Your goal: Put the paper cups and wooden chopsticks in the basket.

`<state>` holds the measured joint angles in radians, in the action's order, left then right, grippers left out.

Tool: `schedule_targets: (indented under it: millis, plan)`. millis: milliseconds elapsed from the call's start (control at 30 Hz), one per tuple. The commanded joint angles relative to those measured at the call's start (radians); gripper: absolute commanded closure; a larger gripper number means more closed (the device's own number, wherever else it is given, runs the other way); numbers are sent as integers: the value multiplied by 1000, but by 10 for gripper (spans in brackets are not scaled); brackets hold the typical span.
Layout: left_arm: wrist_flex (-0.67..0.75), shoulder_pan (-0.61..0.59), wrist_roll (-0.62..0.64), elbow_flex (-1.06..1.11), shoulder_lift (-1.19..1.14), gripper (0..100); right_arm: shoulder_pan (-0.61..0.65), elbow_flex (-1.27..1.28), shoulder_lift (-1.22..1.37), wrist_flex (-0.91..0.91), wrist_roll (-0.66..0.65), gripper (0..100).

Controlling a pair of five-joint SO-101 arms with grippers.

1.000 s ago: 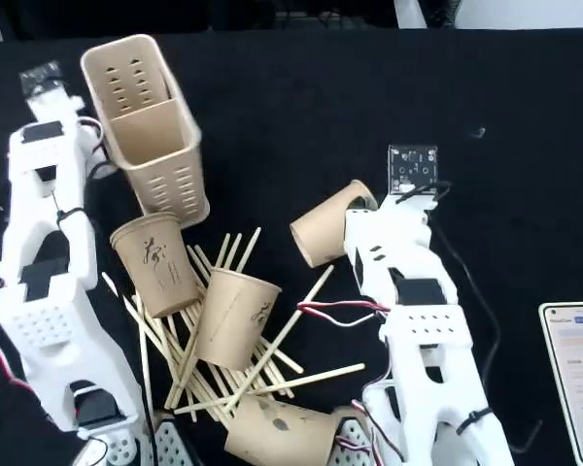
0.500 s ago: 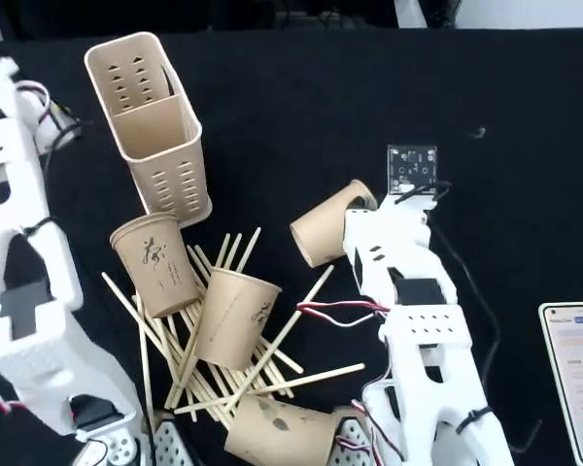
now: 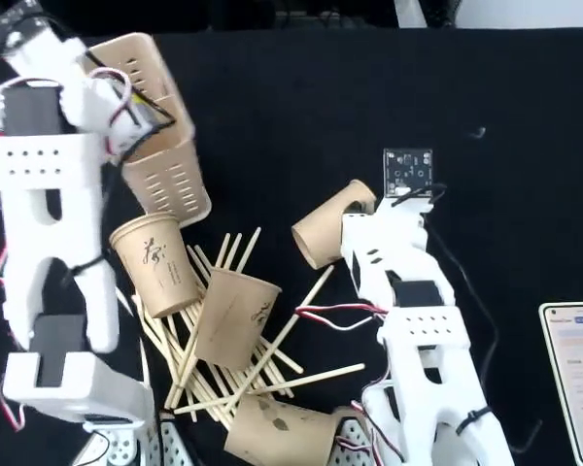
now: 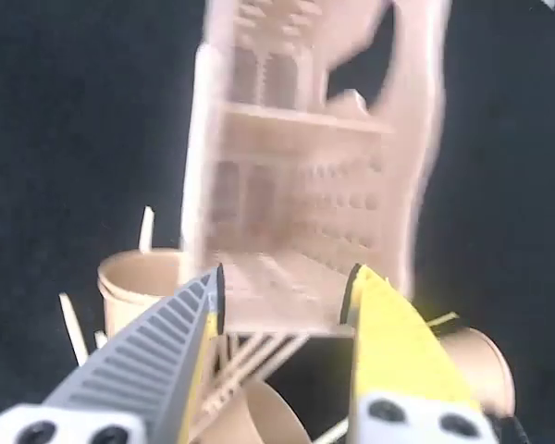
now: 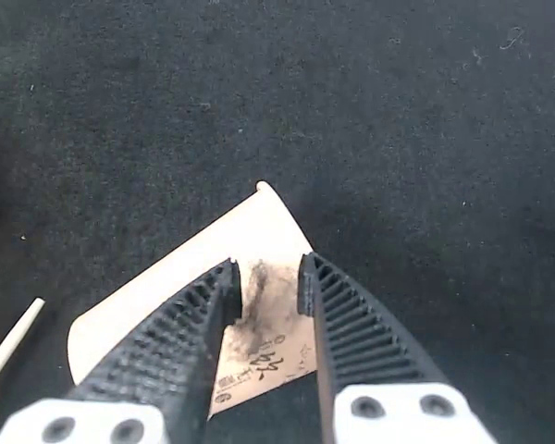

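Left end effector (image 4: 285, 277) wide by basket (image 4: 305, 166) | right end effector (image 5: 268, 266) narrow over paper cup (image 5: 148, 301) | light, crushable, grip rim softly

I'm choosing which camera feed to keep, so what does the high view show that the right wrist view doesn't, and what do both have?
Extra in the high view: the basket, the whole chopstick pile, three more paper cups, the left arm and a phone. Extra in the right wrist view: the dark print on the tipped cup, seen between the slightly parted jaws of the right end effector. Shared: that cup, one chopstick end and the black table.
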<state>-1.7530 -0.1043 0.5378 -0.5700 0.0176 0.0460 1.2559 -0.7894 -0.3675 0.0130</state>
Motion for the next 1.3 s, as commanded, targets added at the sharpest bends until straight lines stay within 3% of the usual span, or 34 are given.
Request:
schedule_targets:
  millis: [0, 267, 600, 667, 800, 867, 1100, 1267]
  plan:
    - [-5, 19, 54, 13, 86, 764, 12, -5, 1, 25, 3, 884]
    - [5, 27, 58, 180, 97, 764, 12, -5, 1, 25, 3, 884]
    - [176, 30, 48, 363, 98, 770, 12, -4, 1, 23, 3, 884]
    - [207, 30, -15, 360, 100, 792, 12, -4, 1, 23, 3, 884]
    - [293, 30, -196, 358, 109, 983, 12, -4, 1, 23, 3, 884]
    - [321, 28, -253, 364, 109, 944, 12, -4, 1, 25, 3, 884]
    - [384, 50, -420, 346, 110, 970, 12, -4, 1, 25, 3, 884]
    - [377, 79, -453, 263, 107, 965, 12, -4, 1, 25, 3, 884]
